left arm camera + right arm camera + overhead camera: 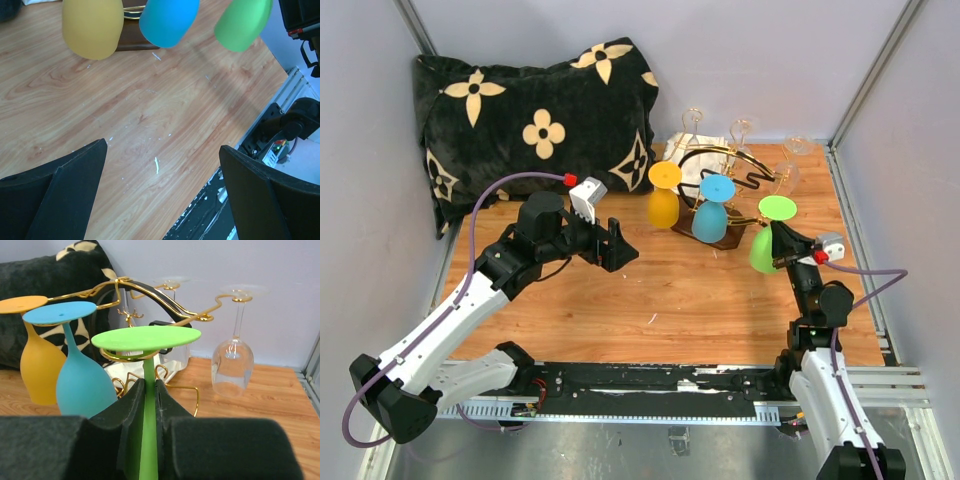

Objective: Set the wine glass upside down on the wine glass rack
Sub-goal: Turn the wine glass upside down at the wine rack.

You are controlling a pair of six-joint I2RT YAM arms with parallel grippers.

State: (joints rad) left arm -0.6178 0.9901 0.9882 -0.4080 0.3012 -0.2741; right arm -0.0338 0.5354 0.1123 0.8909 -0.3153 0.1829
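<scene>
Wooden tabletop (620,300), walled on three sides; black flower-patterned pillow (535,130) at the far left.

Item 1: wine glass rack (720,160). Gold wire with curled ends on a dark base, standing at the far centre. Already hung, bowl down: yellow wine glass (663,205), blue wine glass (710,220), and clear stemmed glasses (231,365) on the far side.

Item 2: green wine glass (765,245). Inverted, flat foot uppermost, just right of the rack's near arm. Whether its foot already rests on the wire cannot be told from these views.

Item 3: right gripper (148,400). Padded jaws closed on the green stem, just below the foot.

Item 4: left gripper (615,245). Jaws spread wide, holding nothing, hovering over bare wood well left of the rack.

Handling note, green glass: probably light; the opaque matte colour suggests plastic or silicone rather than glass (unconfirmed). The stem is thin and smooth, so it may twist or slide in the pads. The stem near the foot is the sound hold, since it leaves the foot free to ride the wire.
</scene>
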